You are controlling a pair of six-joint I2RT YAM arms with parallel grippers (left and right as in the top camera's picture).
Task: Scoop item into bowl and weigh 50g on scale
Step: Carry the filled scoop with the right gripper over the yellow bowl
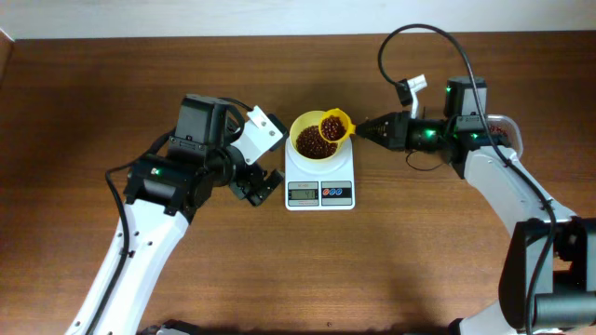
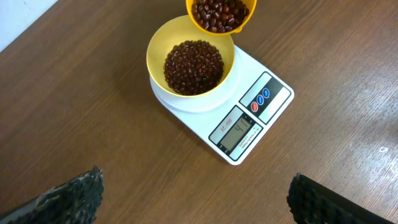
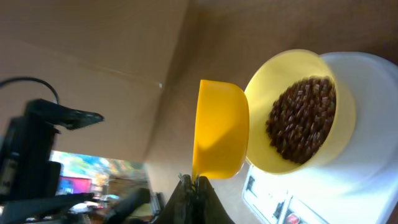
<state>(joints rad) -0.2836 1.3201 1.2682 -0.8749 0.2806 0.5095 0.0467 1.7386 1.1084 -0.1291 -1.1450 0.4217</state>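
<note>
Now the right pincer (image 1: 363, 129) holds a scoop (image 1: 346, 116) of beans (image 1: 331, 127) over the bowl (image 1: 294, 130).

looked down on a brown wood-grain table (image 1: 93, 84), grain running left to right. carried a small white scale (image 1: 319, 193) lying flat near its middle. sat square to the table's edges in the overhead view, with grey display and red and blue buttons turned toward the near side. rested straight on the wood, throwing a thin shadow along the front edge. ended at a pale strip along the far side.
</note>
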